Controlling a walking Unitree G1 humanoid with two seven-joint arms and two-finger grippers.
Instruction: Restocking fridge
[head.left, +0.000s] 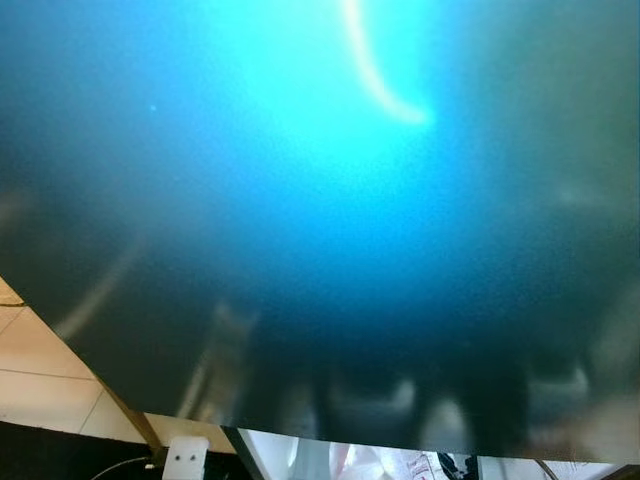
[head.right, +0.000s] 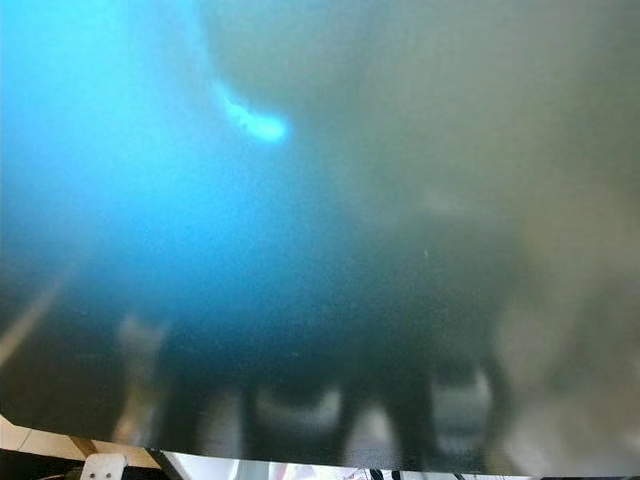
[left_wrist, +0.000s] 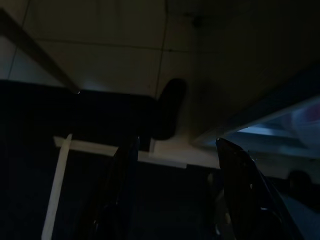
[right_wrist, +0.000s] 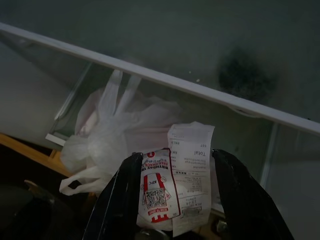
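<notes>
Right gripper (right_wrist: 172, 200) jaws parted around white plastic bag (right_wrist: 112, 142) and receipt (right_wrist: 192, 172); left gripper (left_wrist: 175, 200) likewise parted.

A white plastic bag (right_wrist: 107, 137) carries a white receipt (right_wrist: 192, 167) and a red-and-white label (right_wrist: 157, 187).

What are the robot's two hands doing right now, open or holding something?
Left gripper: open, empty, in dim light above the floor.
Right gripper: open, fingers either side of a receipt on a white plastic bag.
</notes>
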